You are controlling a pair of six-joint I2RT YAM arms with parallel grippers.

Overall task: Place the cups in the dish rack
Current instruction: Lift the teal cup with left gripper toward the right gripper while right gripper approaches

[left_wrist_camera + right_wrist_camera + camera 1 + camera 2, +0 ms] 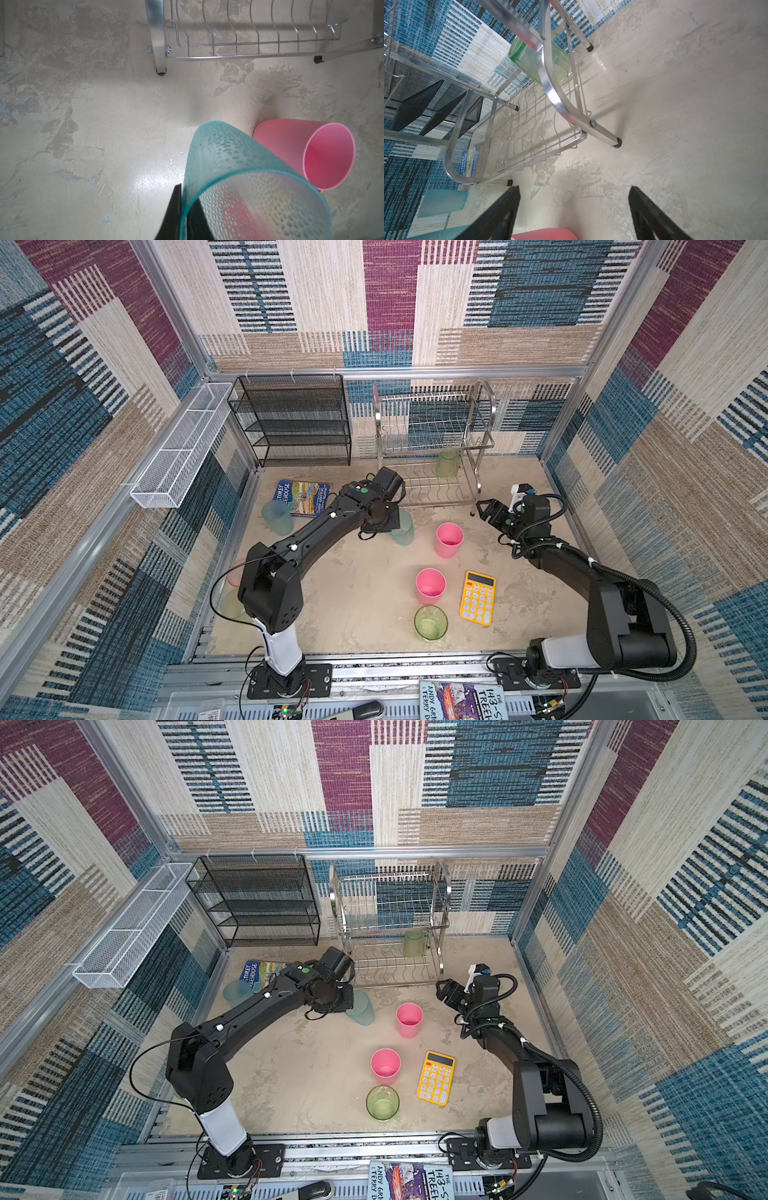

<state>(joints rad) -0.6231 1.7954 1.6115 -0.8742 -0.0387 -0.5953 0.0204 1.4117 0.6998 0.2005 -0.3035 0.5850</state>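
My left gripper (184, 199) is shut on the rim of a frosted teal cup (228, 158), one finger inside and one outside. This cup (404, 533) is in front of the silver dish rack (484, 406). I cannot tell whether its base rests on the table. A green cup (447, 463) stands on the rack's lower tier. Two pink cups (449, 539) (430, 585) and a green cup (431, 622) stand upright on the table. Another teal cup (277, 517) is at the left. My right gripper (484, 508) hangs open and empty right of the rack's front.
A yellow calculator (478, 603) lies beside the nearer pink cup. A book (303, 498) lies by the black mesh shelf (299, 423). A white mesh trough (183, 448) hangs on the left wall. Two more cups (233, 593) are half hidden behind the left arm.
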